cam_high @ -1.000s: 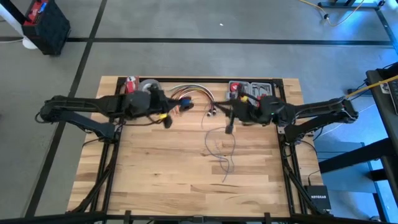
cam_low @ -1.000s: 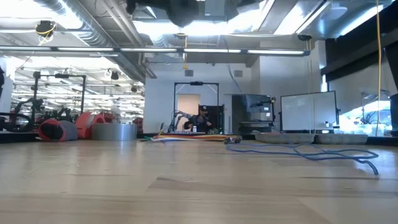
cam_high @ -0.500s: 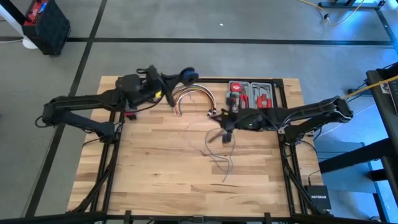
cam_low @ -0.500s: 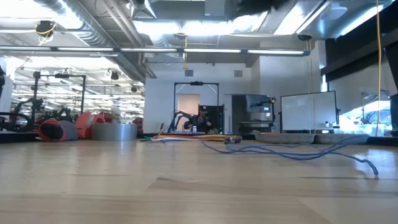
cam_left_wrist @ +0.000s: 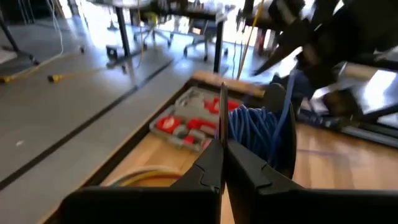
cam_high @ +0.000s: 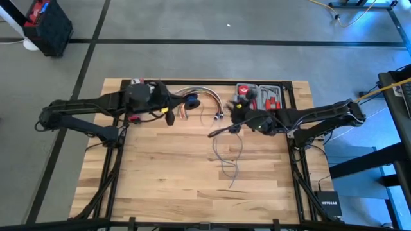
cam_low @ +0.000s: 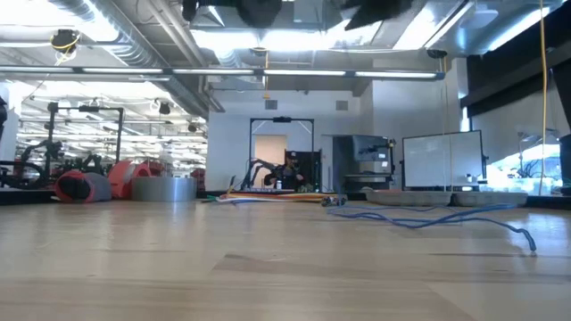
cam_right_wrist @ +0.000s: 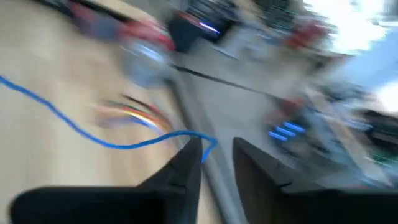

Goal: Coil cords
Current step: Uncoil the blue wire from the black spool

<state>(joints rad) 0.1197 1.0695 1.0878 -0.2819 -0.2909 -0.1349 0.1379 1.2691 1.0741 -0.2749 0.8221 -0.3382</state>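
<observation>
On the light wooden plank worktop (cam_high: 160, 167), the left tool (cam_high: 172, 109) sits in the upper middle of the high view, its two dark fingers (cam_left_wrist: 214, 158) pressed together on a wound coil of the thin blue cord (cam_left_wrist: 258, 134); in the high view that coil shows as a small blue bundle (cam_high: 191, 100) just beside the tool. The loose rest of the cord trails across the centre of the worktop in wavy loops (cam_high: 230, 157), and in the low view it lies along the right side of the surface (cam_low: 446, 218). The right tool (cam_high: 234, 120) hangs right of centre, fingers (cam_right_wrist: 186, 165) slightly apart, with a strand of cord passing by their tips. A grey tool case with red-handled tools (cam_high: 260, 95) sits at the upper right, and an arched bundle of orange and white cables (cam_high: 204, 94) lies between the tools.
</observation>
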